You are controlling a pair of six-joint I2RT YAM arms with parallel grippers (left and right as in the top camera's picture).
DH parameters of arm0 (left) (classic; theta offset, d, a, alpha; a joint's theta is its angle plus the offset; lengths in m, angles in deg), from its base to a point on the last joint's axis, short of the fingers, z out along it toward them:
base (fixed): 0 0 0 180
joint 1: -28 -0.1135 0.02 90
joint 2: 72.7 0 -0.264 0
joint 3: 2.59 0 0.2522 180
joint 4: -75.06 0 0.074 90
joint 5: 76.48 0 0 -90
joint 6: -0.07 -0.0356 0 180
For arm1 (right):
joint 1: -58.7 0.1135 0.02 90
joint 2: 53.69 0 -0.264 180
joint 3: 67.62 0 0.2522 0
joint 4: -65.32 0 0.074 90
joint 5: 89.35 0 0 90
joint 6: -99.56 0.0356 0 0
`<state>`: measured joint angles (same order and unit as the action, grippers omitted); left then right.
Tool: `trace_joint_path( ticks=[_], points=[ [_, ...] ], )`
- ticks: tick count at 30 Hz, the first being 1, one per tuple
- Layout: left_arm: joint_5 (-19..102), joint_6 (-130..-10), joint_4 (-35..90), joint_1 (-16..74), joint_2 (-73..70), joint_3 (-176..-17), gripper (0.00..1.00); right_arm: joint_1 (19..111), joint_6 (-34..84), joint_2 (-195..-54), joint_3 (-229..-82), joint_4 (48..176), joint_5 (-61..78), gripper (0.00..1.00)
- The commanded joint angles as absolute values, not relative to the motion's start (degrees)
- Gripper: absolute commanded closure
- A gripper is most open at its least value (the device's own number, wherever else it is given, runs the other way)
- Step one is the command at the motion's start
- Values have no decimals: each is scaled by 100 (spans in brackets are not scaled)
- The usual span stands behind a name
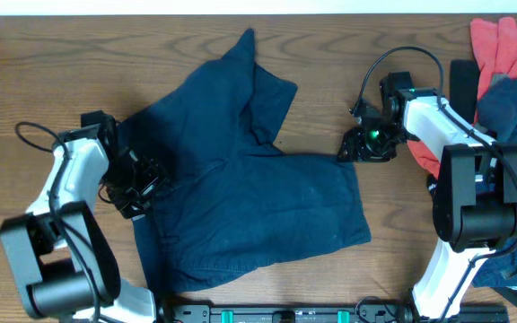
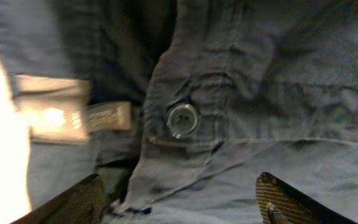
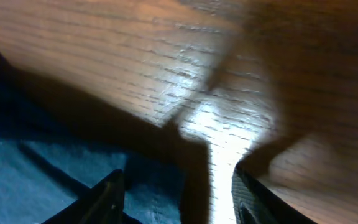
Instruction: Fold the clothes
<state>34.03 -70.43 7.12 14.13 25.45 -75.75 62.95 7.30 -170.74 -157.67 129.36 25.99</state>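
Dark navy shorts (image 1: pixel 249 179) lie spread in the middle of the table, one leg toward the far edge, one toward the right. My left gripper (image 1: pixel 137 188) is at the waistband on the left; its wrist view shows open fingers (image 2: pixel 179 202) over the waistband button (image 2: pixel 183 119) and a white label (image 2: pixel 73 115). My right gripper (image 1: pixel 353 148) is at the upper right corner of the right leg; its fingers (image 3: pixel 179 199) are open around the cloth edge (image 3: pixel 73 180) and bare wood.
A heap of coral red (image 1: pixel 508 45) and navy (image 1: pixel 514 117) clothes lies at the table's right edge behind the right arm. The wooden table (image 1: pixel 25 81) shows around the shorts.
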Motion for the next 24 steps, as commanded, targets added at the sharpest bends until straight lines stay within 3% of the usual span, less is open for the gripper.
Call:
trace_joint_path(
  ticks=[1,5,7,10,11,12,13,24],
  points=[
    [3698,-7370,747,1393,2838,-7647,29,6350,735,-17332,-15710,12936,2851,57],
    [3851,-7499,760,1393,3078,-7647,37,6348,730,-17332,-15710,13017,3139,63],
    [3926,-7517,767,1393,3091,-7647,46,6348,728,-17330,-15710,13087,3211,65],
    [3972,-7517,793,1391,3091,-7649,74,6304,715,-17328,-15713,13135,3404,76],
    [3972,-7517,806,1391,3091,-7649,89,6276,715,-17328,-15713,13135,3480,83],
    [3972,-7515,808,1391,3091,-7652,94,6243,715,-17328,-15713,13133,3535,92],
    [3972,-7519,808,1391,3091,-7667,94,6193,717,-17328,-15715,13133,3563,99],
    [3924,-8249,-735,1518,3011,-9387,94,5301,774,-17050,-16731,14211,3303,99]
  ],
)
